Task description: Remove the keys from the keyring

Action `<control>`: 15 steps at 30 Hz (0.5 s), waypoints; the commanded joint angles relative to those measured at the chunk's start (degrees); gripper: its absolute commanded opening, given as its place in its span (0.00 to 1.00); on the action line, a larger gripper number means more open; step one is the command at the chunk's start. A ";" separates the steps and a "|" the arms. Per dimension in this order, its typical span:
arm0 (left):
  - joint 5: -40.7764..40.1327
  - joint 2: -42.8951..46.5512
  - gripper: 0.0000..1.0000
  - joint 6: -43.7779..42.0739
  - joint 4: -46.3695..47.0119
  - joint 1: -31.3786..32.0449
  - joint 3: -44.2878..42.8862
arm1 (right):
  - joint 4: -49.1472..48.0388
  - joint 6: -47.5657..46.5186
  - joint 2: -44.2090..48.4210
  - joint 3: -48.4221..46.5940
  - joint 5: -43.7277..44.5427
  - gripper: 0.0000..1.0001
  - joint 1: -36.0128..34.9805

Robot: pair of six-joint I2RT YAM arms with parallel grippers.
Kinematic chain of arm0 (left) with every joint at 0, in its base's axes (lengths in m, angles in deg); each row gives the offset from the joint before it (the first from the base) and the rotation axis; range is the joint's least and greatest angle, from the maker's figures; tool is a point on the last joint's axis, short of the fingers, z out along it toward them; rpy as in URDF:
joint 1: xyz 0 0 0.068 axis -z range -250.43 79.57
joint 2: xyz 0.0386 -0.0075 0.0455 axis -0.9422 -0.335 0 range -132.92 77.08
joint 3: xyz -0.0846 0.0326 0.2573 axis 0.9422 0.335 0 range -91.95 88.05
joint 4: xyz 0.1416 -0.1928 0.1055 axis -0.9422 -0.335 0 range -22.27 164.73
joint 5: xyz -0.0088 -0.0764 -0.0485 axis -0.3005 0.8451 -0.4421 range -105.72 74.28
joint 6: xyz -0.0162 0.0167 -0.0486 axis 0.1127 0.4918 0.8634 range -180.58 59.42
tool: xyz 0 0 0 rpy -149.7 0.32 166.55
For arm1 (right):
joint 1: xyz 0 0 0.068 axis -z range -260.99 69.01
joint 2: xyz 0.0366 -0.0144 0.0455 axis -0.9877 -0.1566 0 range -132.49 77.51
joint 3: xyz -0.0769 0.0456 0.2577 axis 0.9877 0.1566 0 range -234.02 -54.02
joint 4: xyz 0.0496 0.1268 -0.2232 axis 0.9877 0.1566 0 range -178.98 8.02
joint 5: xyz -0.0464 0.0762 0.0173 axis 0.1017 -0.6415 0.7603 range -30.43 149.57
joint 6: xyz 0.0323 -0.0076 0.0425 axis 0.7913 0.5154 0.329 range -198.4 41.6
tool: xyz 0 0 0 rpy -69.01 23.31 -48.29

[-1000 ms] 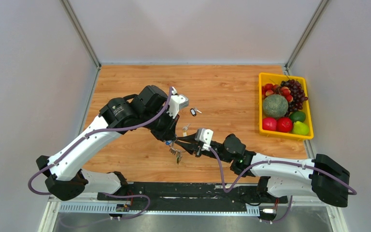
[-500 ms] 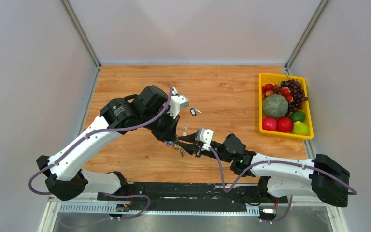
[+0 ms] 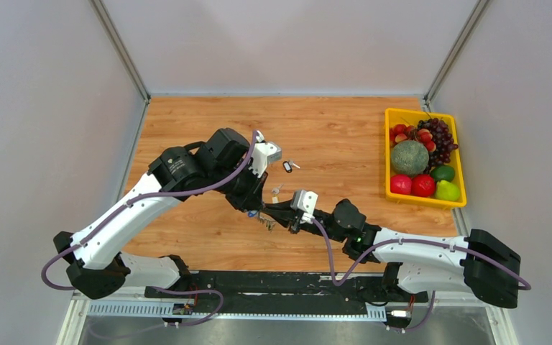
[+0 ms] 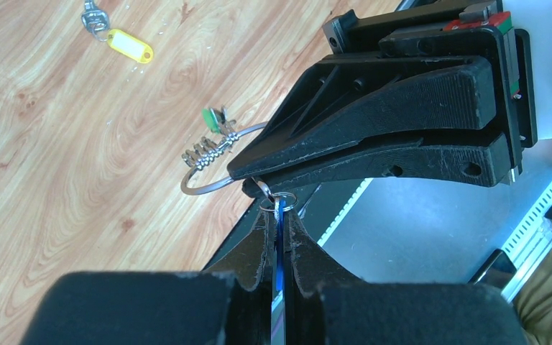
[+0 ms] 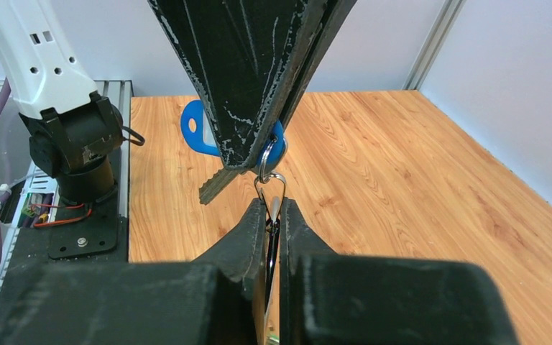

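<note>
Two claws meet tip to tip over the wooden table [image 3: 345, 129], just ahead of the arm bases. The left claw [image 4: 278, 219] is pinched nearly shut on the blue-tagged key [image 5: 195, 140], gripping the plastic tag edge-on so only a thin blue strip shows between its fingers. The right claw [image 5: 272, 208] is likewise closed tight, with the wire of the keyring [image 4: 205, 190] clamped at its very tips.

From the left claw, the keyring curves out just past the fingertips and to their left, clear of the table. A bunch of silver keys [image 4: 207, 152] and a green-tagged key [image 4: 209, 118] hang on it, close beside the right claw's lower finger. The right claw's broad black fingers fill the space ahead and to the right, hiding the rest of the loop.

From the right claw, the left claw's fingers come down from above and cover most of the blue tag. How the tag's own small loop sits on the wire cannot be made out.

Some loose keys lie on the table beyond both claws. A yellow-tagged key [image 4: 130, 45] is nearest, and a black-tagged key [image 3: 287, 167] lies a little farther off. Well away to the right claw's side stands a yellow fruit tray [image 3: 422, 200].
</note>
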 commanded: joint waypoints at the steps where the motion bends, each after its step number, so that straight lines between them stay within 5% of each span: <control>1: 0.84 1.96 0.00 1.12 1.81 0.25 0.36 | -2.55 2.49 1.61 -1.06 1.42 0.00 -0.34; 15: -0.29 4.29 0.00 0.16 3.30 0.26 4.09 | 2.46 13.59 4.42 -1.83 6.48 0.00 -0.32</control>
